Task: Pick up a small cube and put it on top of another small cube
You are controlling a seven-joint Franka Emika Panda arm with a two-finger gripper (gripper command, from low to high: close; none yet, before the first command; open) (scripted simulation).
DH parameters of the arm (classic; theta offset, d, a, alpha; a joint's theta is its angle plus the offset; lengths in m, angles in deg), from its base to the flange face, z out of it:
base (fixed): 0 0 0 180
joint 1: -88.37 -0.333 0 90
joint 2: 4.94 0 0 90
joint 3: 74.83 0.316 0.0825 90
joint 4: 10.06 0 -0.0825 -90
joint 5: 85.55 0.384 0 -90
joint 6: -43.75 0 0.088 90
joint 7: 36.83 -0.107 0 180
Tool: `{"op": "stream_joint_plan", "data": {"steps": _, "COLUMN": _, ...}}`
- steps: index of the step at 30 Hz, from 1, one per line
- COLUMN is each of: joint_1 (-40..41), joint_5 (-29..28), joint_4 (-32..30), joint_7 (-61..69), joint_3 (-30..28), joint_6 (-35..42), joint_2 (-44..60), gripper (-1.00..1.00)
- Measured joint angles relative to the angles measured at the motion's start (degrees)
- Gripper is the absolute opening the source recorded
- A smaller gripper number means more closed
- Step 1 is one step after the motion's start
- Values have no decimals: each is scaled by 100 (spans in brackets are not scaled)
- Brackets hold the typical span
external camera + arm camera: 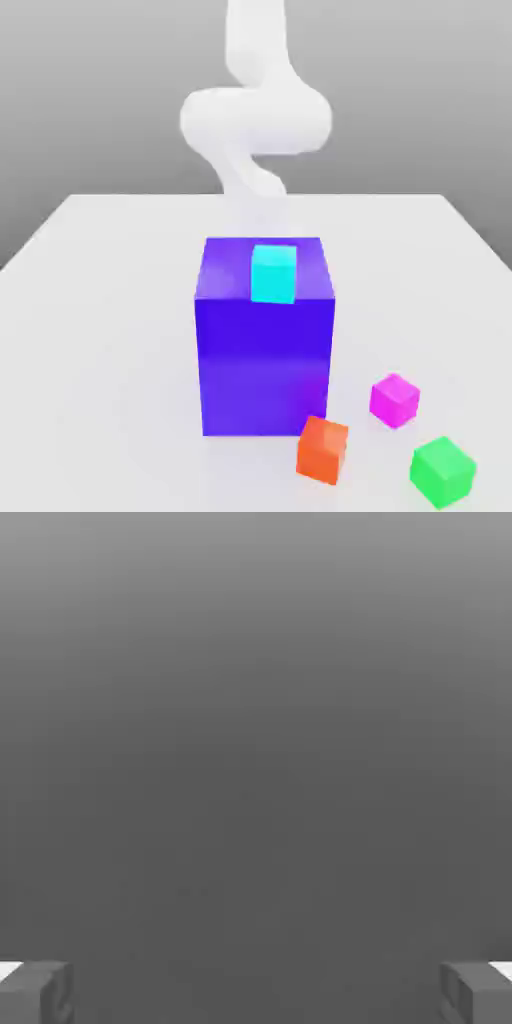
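The magenta cube [394, 399] sits on the white worktop [100, 330] in the lower right of the exterior frame, near the green cube [442, 469], which lies closer to the corner. It looks small, rigid and probably light, with flat smooth faces and sharp edges, so I judge that two opposite side faces are the best place to take hold. The end effector [256, 992] is released, its grey fingers [35, 990] spread wide and grasping nothing. A big blue-purple block [265, 350] carries a cyan cube [273, 273] on its top; an orange-red cube [322, 450] rests just beside the block's base.
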Motion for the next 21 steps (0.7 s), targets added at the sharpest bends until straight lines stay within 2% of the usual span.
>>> {"op": "stream_joint_plan", "data": {"steps": 14, "joint_1": -1075, "joint_5": 175, "joint_4": -1547, "joint_7": 561, "joint_3": 736, "joint_6": -1815, "joint_2": 2953, "gripper": 0}}
{"op": "stream_joint_plan", "data": {"steps": 21, "joint_1": -1583, "joint_5": -319, "joint_4": -2275, "joint_7": 415, "joint_3": 1039, "joint_6": -2717, "joint_2": 4424, "gripper": 0}}
